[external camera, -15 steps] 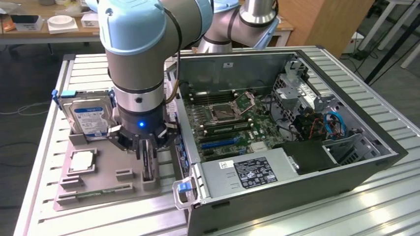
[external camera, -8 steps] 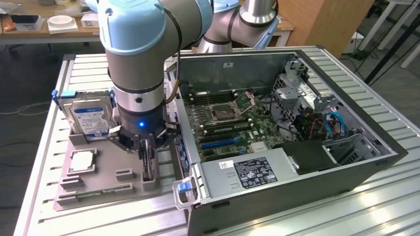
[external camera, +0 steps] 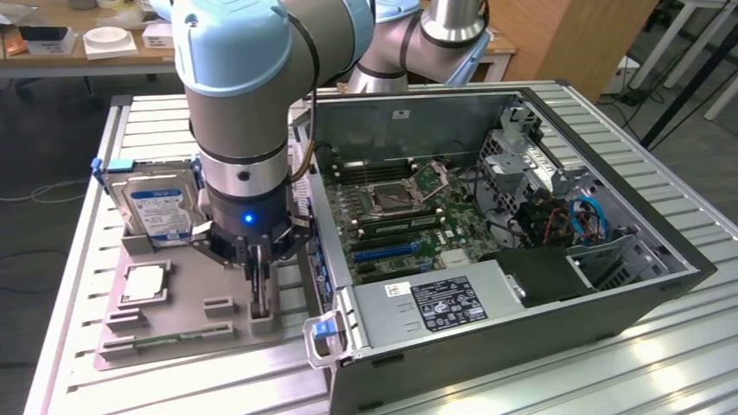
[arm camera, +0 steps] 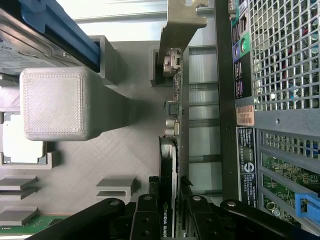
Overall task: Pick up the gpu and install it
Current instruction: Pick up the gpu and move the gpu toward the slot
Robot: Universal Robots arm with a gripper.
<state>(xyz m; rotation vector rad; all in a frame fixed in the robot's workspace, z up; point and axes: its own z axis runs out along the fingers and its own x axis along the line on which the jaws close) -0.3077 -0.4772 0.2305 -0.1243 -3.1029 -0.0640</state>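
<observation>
The gpu [external camera: 261, 292] is a slim black card standing on edge in a slot of the grey fixture tray [external camera: 190, 281], just outside the case wall. In the wrist view the gpu [arm camera: 171, 150] shows edge-on, its metal bracket [arm camera: 181, 25] at the far end. My gripper [external camera: 256, 264] hangs straight down over the card, closed on it, one finger on each side and against its faces. The wrist view has the gripper [arm camera: 170, 220] straddling the card's near end, black fingers [arm camera: 145, 220] to either side.
The open computer case [external camera: 645, 285] lies on the exterior view's right, with motherboard [external camera: 392, 207] and power supply [external camera: 444, 303] inside. On the tray stand a silver hard drive [external camera: 155, 207], a processor [external camera: 144, 284] and a green memory stick [external camera: 150, 343]. A grey tray post [arm camera: 52, 102] rises beside the card.
</observation>
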